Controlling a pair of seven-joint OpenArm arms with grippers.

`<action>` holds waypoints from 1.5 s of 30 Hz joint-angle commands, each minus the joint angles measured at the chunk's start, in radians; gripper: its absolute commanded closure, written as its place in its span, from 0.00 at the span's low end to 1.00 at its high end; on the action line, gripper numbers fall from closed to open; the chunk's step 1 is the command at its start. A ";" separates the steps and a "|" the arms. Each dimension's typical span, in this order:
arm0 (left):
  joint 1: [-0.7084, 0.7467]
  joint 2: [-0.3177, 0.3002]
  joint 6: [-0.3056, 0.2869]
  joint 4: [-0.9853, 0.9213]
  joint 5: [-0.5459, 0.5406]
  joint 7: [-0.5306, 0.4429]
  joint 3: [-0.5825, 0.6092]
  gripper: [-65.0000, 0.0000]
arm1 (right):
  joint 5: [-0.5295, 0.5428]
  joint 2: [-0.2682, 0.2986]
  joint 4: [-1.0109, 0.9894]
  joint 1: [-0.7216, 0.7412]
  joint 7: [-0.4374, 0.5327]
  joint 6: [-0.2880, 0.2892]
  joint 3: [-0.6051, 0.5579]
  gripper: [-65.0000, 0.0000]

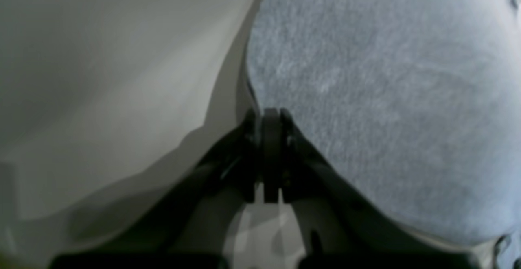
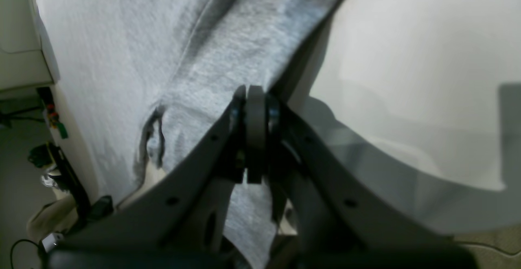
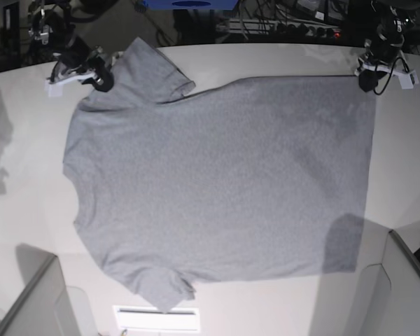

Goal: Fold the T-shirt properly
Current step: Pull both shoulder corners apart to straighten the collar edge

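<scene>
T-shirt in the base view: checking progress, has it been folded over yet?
No, the T-shirt lies spread in one layer on the table, its far side lifted by the grippers.

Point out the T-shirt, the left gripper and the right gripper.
T-shirt (image 3: 224,182): base view, middle of the body.
left gripper (image 1: 271,116): left wrist view, closed tips at the cloth's edge.
right gripper (image 2: 255,94): right wrist view, closed tips at the cloth.

I see the large heather-grey short-sleeved cotton T-shirt (image 3: 220,189) lying on the pale bench (image 3: 14,203) with its far side lifted by my grippers, sleeves toward the base view's left, hem toward its right. My right gripper (image 3: 101,82) sits at the shirt's far shoulder corner, my left gripper (image 3: 366,82) at its far hem corner.
</scene>
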 commanded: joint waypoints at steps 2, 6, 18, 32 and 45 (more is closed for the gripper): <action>0.033 -0.008 0.000 0.046 0.003 0.000 -0.006 1.00 | -0.079 0.010 -0.004 -0.041 -0.048 -0.056 0.001 1.00; 0.059 -0.007 0.000 0.092 0.003 0.000 -0.006 1.00 | -0.084 0.010 0.076 -0.087 -0.048 -0.056 0.001 1.00; 0.106 -0.005 0.000 0.244 0.003 0.003 -0.006 1.00 | -0.079 0.011 0.210 -0.094 -0.058 -0.057 0.001 1.00; 0.030 -0.005 0.023 0.288 0.005 0.005 0.000 1.00 | -0.084 -0.026 0.291 0.119 -0.381 -0.059 0.136 1.00; -0.050 -0.010 0.126 0.287 0.005 0.006 0.005 1.00 | -0.084 -0.026 0.286 0.262 -0.439 -0.169 0.128 1.00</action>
